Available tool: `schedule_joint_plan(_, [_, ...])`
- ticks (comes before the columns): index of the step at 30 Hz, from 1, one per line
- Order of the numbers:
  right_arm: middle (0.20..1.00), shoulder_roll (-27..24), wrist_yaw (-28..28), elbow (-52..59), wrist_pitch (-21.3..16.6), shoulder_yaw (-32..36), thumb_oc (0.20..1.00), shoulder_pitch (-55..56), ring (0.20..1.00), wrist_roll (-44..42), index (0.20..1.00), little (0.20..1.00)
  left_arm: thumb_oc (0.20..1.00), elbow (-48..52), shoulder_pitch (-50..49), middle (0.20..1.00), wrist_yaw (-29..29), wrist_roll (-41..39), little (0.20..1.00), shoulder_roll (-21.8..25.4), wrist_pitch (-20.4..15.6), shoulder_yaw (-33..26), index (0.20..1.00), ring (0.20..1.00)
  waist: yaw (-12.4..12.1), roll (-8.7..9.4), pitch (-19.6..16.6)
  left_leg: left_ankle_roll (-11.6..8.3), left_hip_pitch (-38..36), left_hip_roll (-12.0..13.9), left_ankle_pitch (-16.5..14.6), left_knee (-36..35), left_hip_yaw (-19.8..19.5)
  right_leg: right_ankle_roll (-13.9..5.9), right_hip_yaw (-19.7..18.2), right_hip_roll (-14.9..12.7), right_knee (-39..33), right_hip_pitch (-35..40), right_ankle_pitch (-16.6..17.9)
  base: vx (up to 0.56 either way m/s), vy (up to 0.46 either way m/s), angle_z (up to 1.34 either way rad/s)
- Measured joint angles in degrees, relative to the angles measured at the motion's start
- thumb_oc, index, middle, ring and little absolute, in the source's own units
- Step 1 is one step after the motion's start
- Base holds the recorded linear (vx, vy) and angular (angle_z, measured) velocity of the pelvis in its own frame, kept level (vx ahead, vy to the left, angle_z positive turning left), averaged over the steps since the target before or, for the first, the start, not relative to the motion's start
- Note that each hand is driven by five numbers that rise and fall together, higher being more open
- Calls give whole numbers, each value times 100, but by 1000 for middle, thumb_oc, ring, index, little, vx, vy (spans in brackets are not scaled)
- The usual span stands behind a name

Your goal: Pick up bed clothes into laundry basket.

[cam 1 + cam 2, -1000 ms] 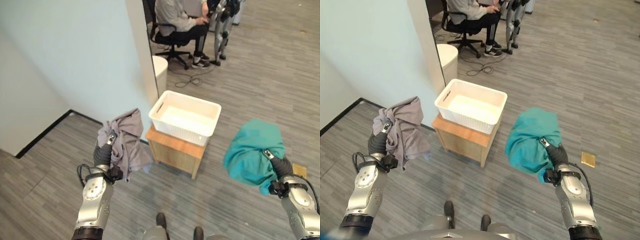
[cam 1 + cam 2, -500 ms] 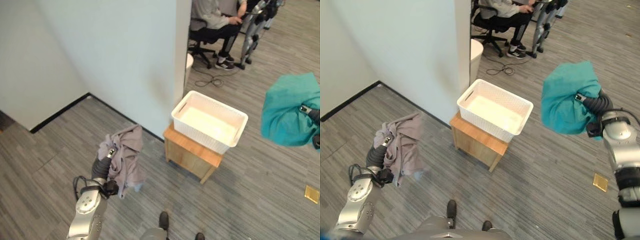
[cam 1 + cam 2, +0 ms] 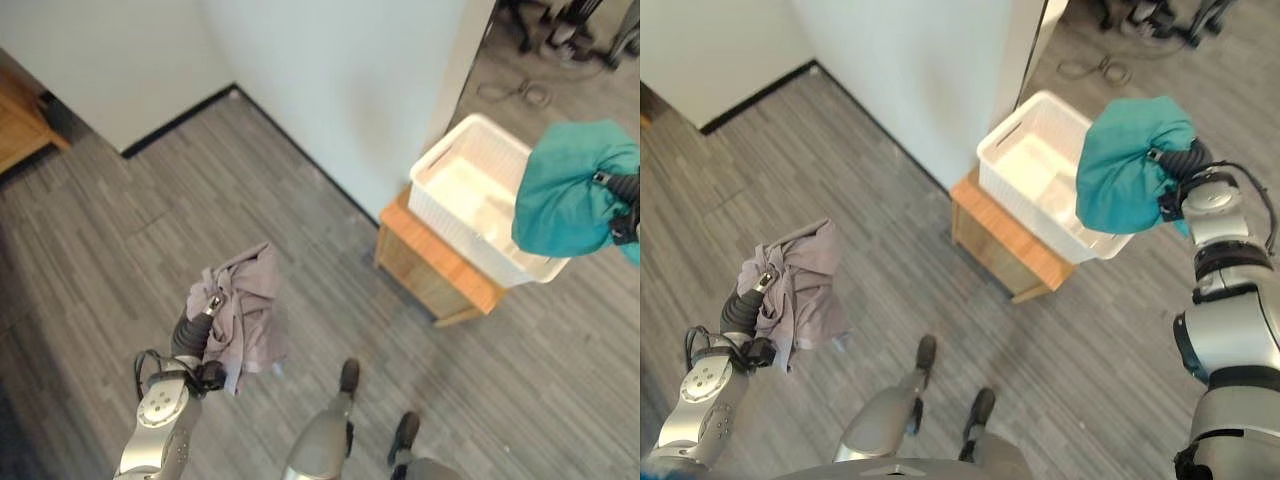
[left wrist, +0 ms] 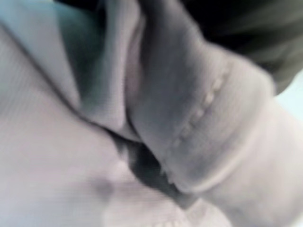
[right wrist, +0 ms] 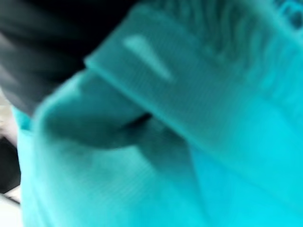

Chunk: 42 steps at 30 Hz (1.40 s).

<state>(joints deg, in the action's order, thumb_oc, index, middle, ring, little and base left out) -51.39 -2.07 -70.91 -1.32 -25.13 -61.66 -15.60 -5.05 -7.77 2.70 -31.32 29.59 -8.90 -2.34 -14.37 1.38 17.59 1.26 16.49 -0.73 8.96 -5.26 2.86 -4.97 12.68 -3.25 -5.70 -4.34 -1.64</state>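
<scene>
While the two arms are raised, each carries a bundle of cloth, as the views below set out.

Left eye view, left hand: the left hand (image 3: 193,325) is held up over the grey plank floor (image 3: 120,230), its front buried in a grey garment (image 3: 243,315) that drapes down beside the wrist; whether the fingers are curled cannot be told.
Left eye view, right hand: the right hand (image 3: 622,195) comes in at the right edge, covered by a teal garment (image 3: 570,200) that hangs over the near right corner of the white laundry basket (image 3: 450,190).
Left eye view, basket: it stands on a small wooden table (image 3: 425,270) just beside the pale wall (image 3: 340,90); nothing lies inside it.

Right eye view, teal garment: it is up in the air, overlapping the basket's right rim, with the dark wrist cover behind it; fingers hidden, so their state cannot be told.
Right eye view, grey garment: well apart from the basket, over the floor at the robot's left.

Left wrist view: folds and a stitched hem of grey cloth, very close; fingers unseen.

Right wrist view: teal cloth folds, very close, with a dark blurred shape at one corner; fingers unseen.
</scene>
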Motion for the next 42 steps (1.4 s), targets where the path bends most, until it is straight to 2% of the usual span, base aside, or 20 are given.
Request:
schedule_joint_plan(1, [200,5,-18,-38,-4,-1,200,-23,200,-3,200,200,200,36,33,200,40,0,200,-2,-1,4,200,200,-9,0,63,-1,76,1,1,0,-1,3,-1,2,-3,-74,7,-16,31,1])
schedule_joint_plan(2, [1000,5,-22,-91,-13,-1,1000,-32,1000,-4,1000,1000,200,189,39,200,102,-1,200,-3,-11,4,200,200,-21,0,132,-15,232,3,27,0,-9,3,4,9,0,-230,31,0,0,0])
schedule_joint_plan(8, [1000,144,138,-262,110,-226,1000,-135,1000,4,1000,1000,200,195,570,200,179,0,200,-19,-48,98,200,200,-1,-9,609,-6,352,0,49,1,11,-4,-40,-3,2,-362,56,4,29,-3])
schedule_joint_plan(13, [1000,191,137,-42,108,-240,1000,-133,1000,217,1000,1000,200,197,749,200,229,0,200,-19,-60,97,200,200,67,1,632,-6,348,32,49,0,99,6,-159,3,2,-406,76,17,23,-12])
schedule_joint_plan(17, [1000,175,156,342,97,-228,1000,-127,1000,217,1000,1000,200,196,920,200,326,11,200,25,-64,99,200,200,211,-2,631,-6,310,63,49,0,169,15,-249,13,2,-413,115,38,47,-12])
schedule_joint_plan(19, [1000,157,183,769,121,-260,1000,-58,1000,218,1000,1000,200,179,1123,200,378,21,200,269,-55,104,200,200,316,-4,630,-6,225,81,49,1,251,22,-326,16,2,-374,144,37,43,-19])
schedule_joint_plan(20, [1000,113,197,1388,96,-296,1000,115,1000,218,1000,1000,200,174,1415,200,396,52,200,701,-43,103,200,200,376,-4,629,-7,132,94,48,1,282,26,-356,17,2,-296,158,6,30,-15])
schedule_joint_plan(22, [1000,75,220,1967,8,-235,1000,358,1000,209,1000,1000,200,210,1965,200,486,58,200,1006,-136,-53,200,200,478,-39,610,-13,-45,95,44,0,300,10,-383,6,0,-133,170,48,47,-9])
schedule_joint_plan(24, [1000,4,197,2985,-35,388,1000,1069,1000,148,1000,1000,200,206,2597,200,600,58,200,1267,-190,52,200,200,536,-52,603,-55,-136,104,11,-1,315,9,-395,9,-1,-65,168,36,14,-4])
schedule_joint_plan(26, [1000,-6,223,3949,-62,635,1000,1717,1000,89,1000,1000,200,197,3217,200,641,55,200,1488,-303,112,200,200,701,-64,594,-79,-197,105,-6,-1,380,3,-456,-5,0,-33,199,56,13,-15])
schedule_joint_plan(28, [1000,203,259,4944,-146,1477,1000,2757,1000,-99,1000,1000,200,181,4002,200,656,21,200,1699,-307,629,200,200,837,-109,557,-74,-243,85,-2,-2,437,-12,-507,-27,2,1,235,89,0,-11])
schedule_joint_plan(30, [1000,657,384,5908,-192,2107,1000,4037,1000,-302,1000,1000,200,200,4627,200,564,-7,200,1652,-341,1217,200,200,1162,-153,524,-104,-404,25,-31,-3,446,-49,-531,-93,2,165,240,111,-2,-4])
schedule_joint_plan(32, [1000,1166,411,6350,-212,2517,1000,4664,1000,-439,1000,1000,200,174,4870,200,509,-60,200,1600,-335,1584,200,200,1299,-143,500,-93,-516,8,-49,-4,444,-61,-521,-108,2,275,241,42,-4,-8])
schedule_joint_plan(33, [1000,1264,428,6377,-221,2412,1000,4778,1000,-531,1000,1000,200,146,4898,200,399,-145,200,1521,-317,1689,200,200,1399,-139,465,-77,-563,5,-67,-5,484,-64,-556,-116,1,309,244,87,-2,-37])
schedule_joint_plan(34, [1000,1450,519,6419,-211,2393,1000,5040,1000,-587,1000,1000,200,7,5045,200,227,-225,200,1322,-227,2121,200,200,1651,-174,351,-94,-618,6,-107,-6,584,-68,-649,-113,1,313,243,91,9,-39])
schedule_joint_plan(35, [1000,1513,521,6490,-206,2387,1000,5165,1000,-594,1000,1000,200,-76,5108,200,152,-226,200,1225,-191,2270,200,200,1761,-187,311,-113,-642,17,-130,-6,612,-68,-689,-120,0,310,245,102,17,-26])
schedule_joint_plan(37, [1000,1719,646,7047,-191,2473,1000,5661,1000,-674,1000,1000,200,-476,5305,200,57,-300,200,974,-125,2656,200,200,1911,-247,219,-128,-699,36,-144,-6,615,-68,-692,-118,0,357,244,60,19,-13])
schedule_joint_plan(38, [1000,1908,814,7483,-204,2367,1000,6035,1000,-840,1000,1000,200,-961,5380,200,7,-617,200,653,3,2823,200,200,2074,-268,58,-163,-769,77,-183,-7,752,-67,-819,-104,0,366,244,51,15,-38])
schedule_joint_plan(41, [1000,1986,1017,7667,-201,2108,1000,6293,1000,-1153,1000,1000,200,-1512,5526,200,-63,-862,200,545,195,3017,200,200,2356,-257,-164,-149,-827,144,-207,-10,916,-51,-995,-59,1,347,257,24,10,-33])
schedule_joint_plan(42, [1000,1975,1074,7744,-202,2081,1000,6391,1000,-1229,1000,1000,200,-1669,5645,200,-63,-861,200,572,213,3125,200,200,2382,-266,-196,-149,-826,160,-207,-10,912,-47,-991,-42,2,350,260,2,7,-23])
